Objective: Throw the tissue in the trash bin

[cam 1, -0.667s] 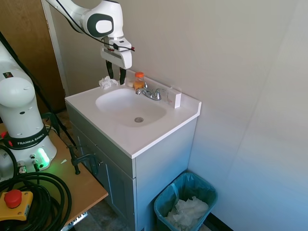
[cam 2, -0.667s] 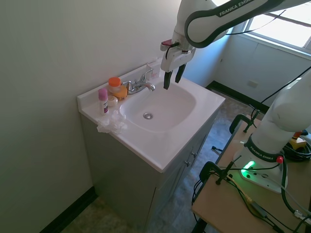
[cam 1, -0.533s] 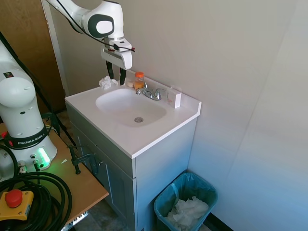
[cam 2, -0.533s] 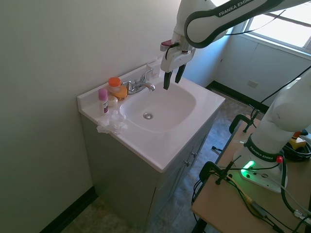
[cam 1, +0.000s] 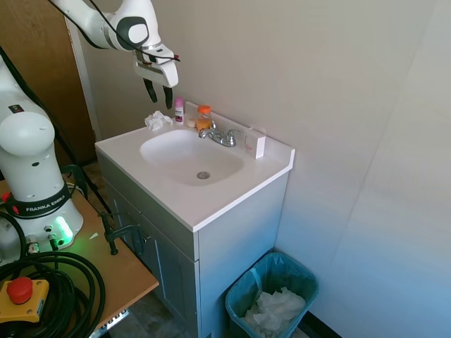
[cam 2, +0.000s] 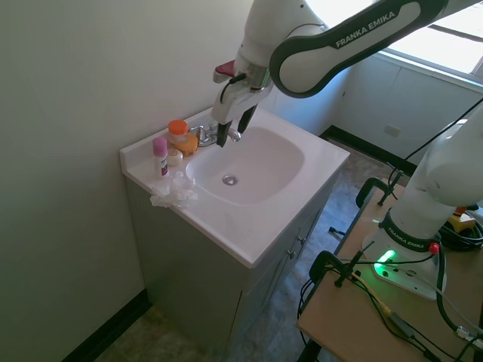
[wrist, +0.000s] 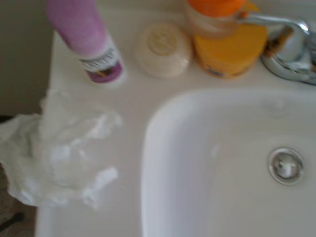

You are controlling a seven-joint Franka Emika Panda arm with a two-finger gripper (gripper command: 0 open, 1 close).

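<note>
Moved since earlier: white arm's two-finger end effector [cam 1: 159,95] has shifted from over the basin's rear edge toward the tissue corner, uncovering a pink-capped bottle [cam 1: 179,110].
Landmark: white oval sink basin [cam 1: 190,156] set in the white bench [cam 1: 232,184].
Trash bin: small round bin lined with a teal-blue bag [cam 1: 272,296], on the floor well below the basin, beside the cabinet; white crumpled paper lies inside.
Tissue: small crumpled white paper tissue [cam 1: 158,120] lying on the bench corner just beside the basin rim, near the pink-capped bottle; also seen in the wrist view [wrist: 59,150].
End effector: empty, fingers wide apart, pointing down, above the bench between tissue and basin, touching nothing [cam 2: 227,133].
Behind basin: chrome faucet [cam 1: 220,136], orange-capped jar [cam 1: 204,117], round cream soap [wrist: 162,49].
</note>
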